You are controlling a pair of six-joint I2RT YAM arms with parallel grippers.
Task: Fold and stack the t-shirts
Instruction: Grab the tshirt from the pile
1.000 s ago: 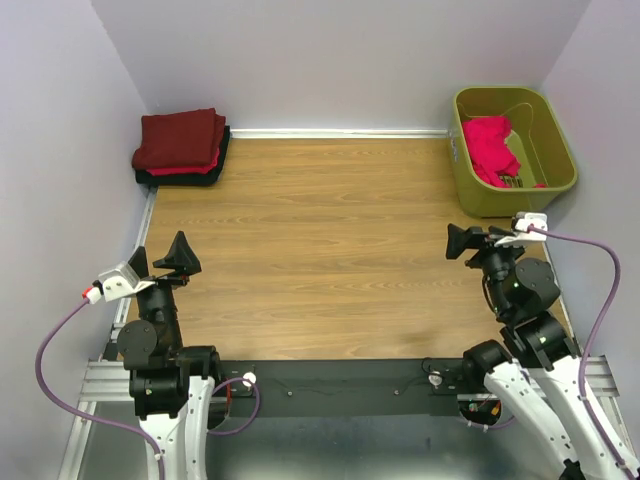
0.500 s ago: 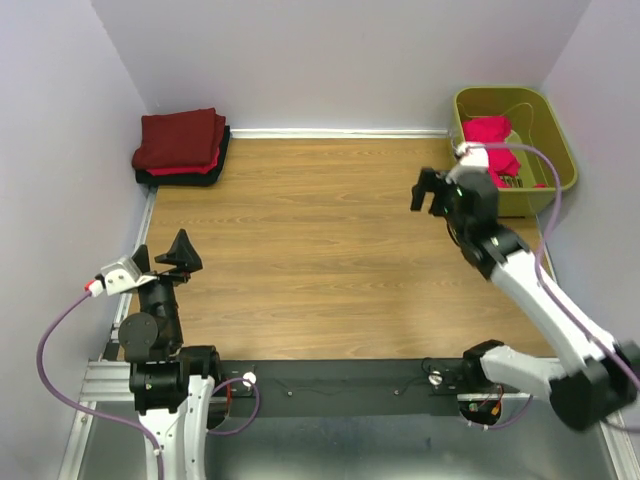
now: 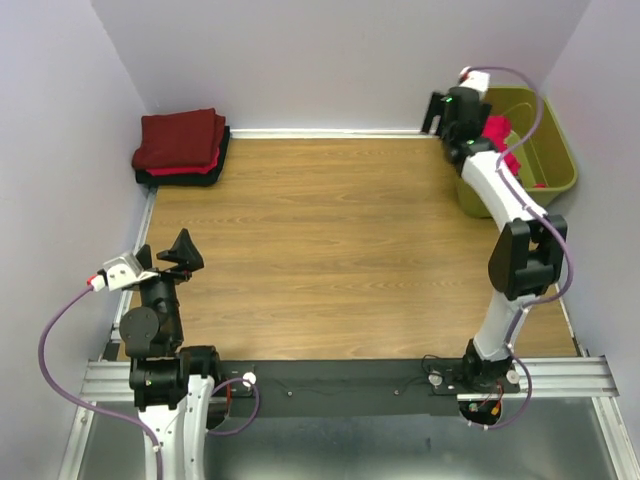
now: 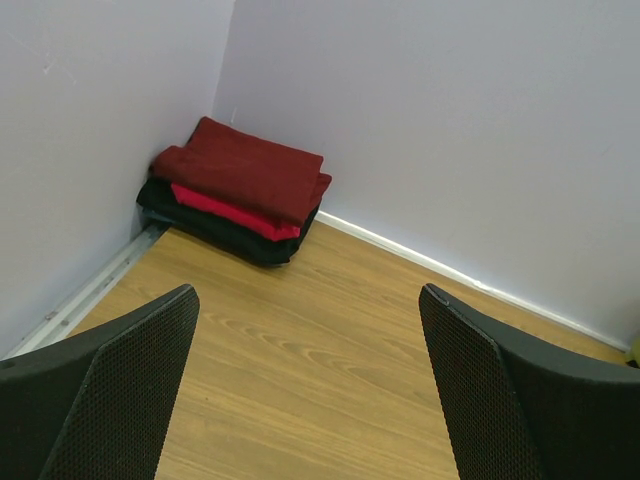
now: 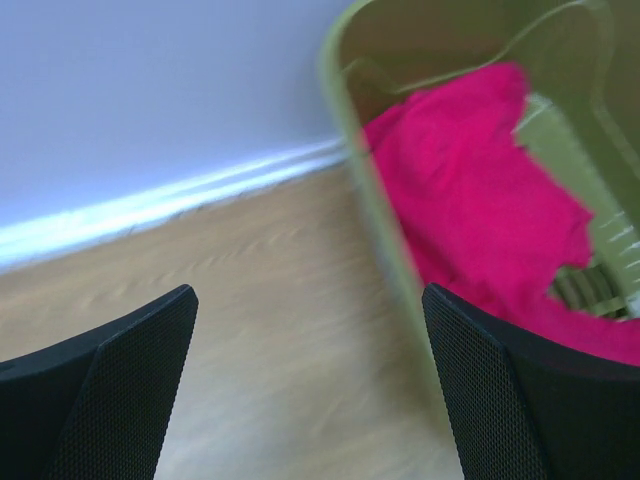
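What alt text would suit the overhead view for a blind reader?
The right claw, open on its outstretched arm, hovers beside an olive-green basket holding a crumpled pink-red t-shirt in the far right corner. At the wooden table's far left corner lies a folded stack of maroon, red and black t-shirts, while the left claw hangs open near its base.

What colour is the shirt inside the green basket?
Bright pink-red. The shirt shows best in the right wrist view, lying in the basket.

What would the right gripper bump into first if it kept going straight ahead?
Probably the near wall of the olive-green plastic basket, right beside the bright pink-red t-shirt inside it. The view is blurry, so the right gripper might meet the wooden table first.
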